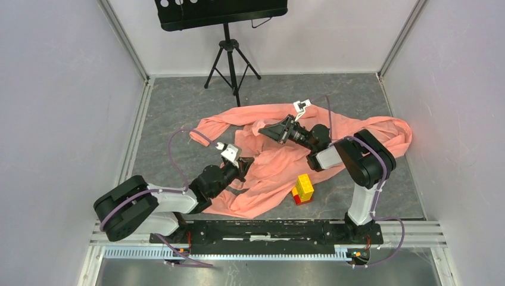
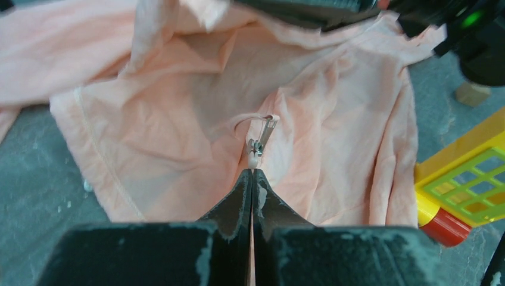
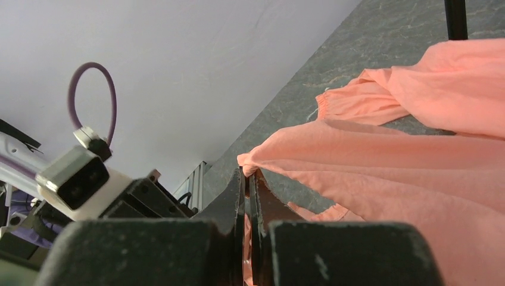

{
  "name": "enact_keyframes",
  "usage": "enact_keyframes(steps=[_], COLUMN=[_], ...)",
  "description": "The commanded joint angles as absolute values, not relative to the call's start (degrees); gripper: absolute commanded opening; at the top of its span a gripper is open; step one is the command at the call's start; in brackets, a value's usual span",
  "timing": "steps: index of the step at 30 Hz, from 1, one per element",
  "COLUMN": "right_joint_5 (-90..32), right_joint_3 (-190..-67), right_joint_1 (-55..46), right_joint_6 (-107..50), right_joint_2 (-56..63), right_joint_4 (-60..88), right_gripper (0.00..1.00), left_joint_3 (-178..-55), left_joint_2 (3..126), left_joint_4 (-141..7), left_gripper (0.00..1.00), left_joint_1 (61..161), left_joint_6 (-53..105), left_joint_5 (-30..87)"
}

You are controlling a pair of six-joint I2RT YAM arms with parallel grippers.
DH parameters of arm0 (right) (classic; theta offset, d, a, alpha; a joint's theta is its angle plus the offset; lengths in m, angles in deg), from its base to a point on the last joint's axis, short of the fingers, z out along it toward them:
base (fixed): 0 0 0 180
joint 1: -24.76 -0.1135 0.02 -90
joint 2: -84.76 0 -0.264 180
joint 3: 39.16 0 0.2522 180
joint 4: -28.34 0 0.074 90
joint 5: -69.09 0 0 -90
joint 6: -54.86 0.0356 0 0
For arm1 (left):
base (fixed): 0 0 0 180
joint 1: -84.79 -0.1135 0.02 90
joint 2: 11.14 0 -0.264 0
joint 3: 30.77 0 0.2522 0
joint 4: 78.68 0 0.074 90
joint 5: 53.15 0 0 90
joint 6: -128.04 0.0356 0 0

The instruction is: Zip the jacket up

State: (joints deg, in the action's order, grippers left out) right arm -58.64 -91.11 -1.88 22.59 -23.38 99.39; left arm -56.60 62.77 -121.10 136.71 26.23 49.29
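Left of the block stack, jacket lies crumpled on tabletop. Left gripper is clamped on pull tab of zipper slider, probably to draw it along. Right gripper, beyond the stack, pinches a lifted jacket edge, likely for tension.

Top ext cam: high, behind arm bases, looks down + fwd over whole table; far off; tripod stand at back.
L wrist cam: just behind left gripper, looks along fingers, v close on jacket; zipper pull mid-frame, yellow-red block stack at rt edge.
R wrist cam: behind right gripper, rolled, looks low across table toward grey wall.
Shared: jacket in all three; block stack in top + L wrist.
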Motion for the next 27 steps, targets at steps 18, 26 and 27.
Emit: enact_keyframes(steps=[18,26,27], right_joint_5=[-59.4,-57.3,-57.1], right_joint_3=[-83.1,-84.6,-84.8], right_joint_1=[-0.8,-1.3,-1.4], right_joint_6=[17.8,17.6,17.1], right_joint_2=[-11.4,-7.7,-7.4], right_joint_4=[126.7,126.7,126.7], right_gripper=[0.00,0.00,0.00], left_joint_3=[-59.8,-59.2,-59.0], left_joint_2=[58.9,63.8,64.0], left_joint_4=[-135.9,-148.0,-148.3], left_gripper=[0.02,0.02,0.02], left_joint_1=[130.4,129.5,129.4], left_joint_6=[48.0,36.0,34.6], left_joint_5=[32.7,36.7,36.7])
